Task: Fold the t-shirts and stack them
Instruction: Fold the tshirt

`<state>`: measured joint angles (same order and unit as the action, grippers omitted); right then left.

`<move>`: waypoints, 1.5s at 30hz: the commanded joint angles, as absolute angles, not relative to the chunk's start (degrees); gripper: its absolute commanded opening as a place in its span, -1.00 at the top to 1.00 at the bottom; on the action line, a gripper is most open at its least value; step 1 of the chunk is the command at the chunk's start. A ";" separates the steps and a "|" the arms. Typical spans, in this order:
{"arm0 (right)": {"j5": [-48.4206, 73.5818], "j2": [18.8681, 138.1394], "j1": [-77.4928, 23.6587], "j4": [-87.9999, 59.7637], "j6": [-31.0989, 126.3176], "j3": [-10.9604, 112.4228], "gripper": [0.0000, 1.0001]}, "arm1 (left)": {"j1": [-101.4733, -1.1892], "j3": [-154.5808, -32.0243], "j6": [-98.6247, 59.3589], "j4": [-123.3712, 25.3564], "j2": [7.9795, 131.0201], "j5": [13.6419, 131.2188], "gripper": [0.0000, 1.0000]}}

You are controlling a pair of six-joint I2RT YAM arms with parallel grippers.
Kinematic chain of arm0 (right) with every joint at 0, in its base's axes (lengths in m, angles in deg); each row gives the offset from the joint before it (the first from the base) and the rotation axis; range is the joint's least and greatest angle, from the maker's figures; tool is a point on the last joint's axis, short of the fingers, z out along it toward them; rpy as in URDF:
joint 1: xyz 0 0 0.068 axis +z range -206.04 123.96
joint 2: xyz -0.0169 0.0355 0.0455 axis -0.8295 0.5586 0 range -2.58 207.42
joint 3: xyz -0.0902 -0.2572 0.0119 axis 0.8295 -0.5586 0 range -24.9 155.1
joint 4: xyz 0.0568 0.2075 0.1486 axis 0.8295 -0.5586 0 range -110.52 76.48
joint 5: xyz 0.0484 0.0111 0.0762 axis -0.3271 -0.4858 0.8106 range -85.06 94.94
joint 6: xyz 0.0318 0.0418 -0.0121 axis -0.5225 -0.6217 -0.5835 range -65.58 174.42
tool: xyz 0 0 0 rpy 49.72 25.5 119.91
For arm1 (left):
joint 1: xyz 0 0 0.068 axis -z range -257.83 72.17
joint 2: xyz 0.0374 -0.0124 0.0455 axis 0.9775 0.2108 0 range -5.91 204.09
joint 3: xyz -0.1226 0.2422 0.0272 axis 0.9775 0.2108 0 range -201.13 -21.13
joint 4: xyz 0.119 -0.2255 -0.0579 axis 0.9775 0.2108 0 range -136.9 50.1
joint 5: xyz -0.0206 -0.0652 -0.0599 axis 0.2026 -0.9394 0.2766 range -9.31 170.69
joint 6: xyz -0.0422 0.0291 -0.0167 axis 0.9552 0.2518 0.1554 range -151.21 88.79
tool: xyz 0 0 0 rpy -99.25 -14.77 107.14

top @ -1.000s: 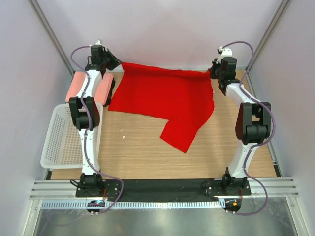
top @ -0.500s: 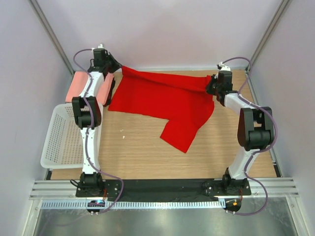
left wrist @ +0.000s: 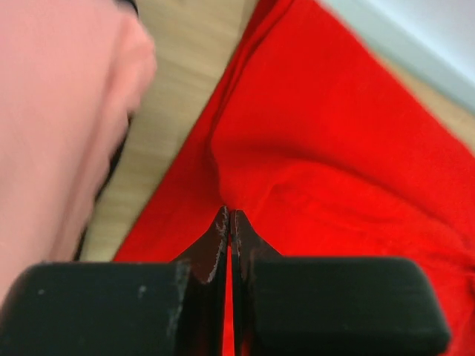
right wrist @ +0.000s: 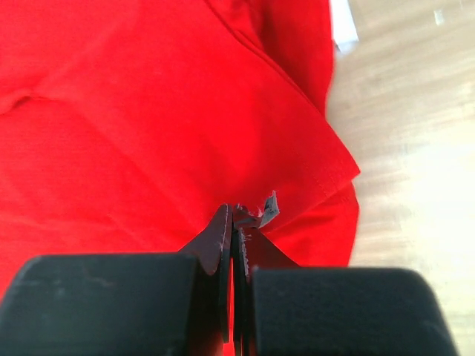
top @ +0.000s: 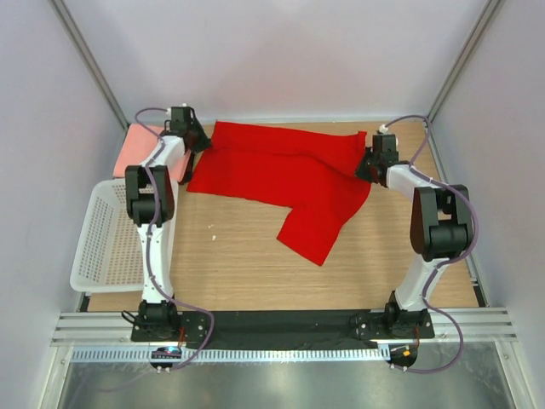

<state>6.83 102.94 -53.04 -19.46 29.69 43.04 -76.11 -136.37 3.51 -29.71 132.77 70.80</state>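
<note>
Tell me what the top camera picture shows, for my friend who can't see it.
A red t-shirt lies spread on a wooden table, with the left gripper and the right gripper pinching its left and right ends. A folded pink shirt and a white basket sit at the table's left side.

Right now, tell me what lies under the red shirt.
Only the wooden table shows around the red shirt; the cloth covers whatever lies directly beneath it.
</note>
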 commanded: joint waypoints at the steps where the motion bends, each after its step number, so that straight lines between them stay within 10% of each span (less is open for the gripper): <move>1: 3.09 104.81 -52.88 -26.51 26.21 45.49 0.98 | -72.66 -133.12 0.69 -30.21 124.97 74.71 1.00; 29: -18.18 103.86 -59.65 -47.18 31.39 48.31 0.98 | -62.81 -105.07 13.79 -16.41 107.40 87.37 0.99; 45: -11.23 88.93 -59.12 -55.26 35.35 65.42 0.98 | -65.96 -123.17 12.12 -4.90 99.51 88.86 1.00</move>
<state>-9.30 97.28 -59.11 -51.87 33.69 57.36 -65.65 -119.50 12.29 -8.51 107.76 87.13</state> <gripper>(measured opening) 0.033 0.005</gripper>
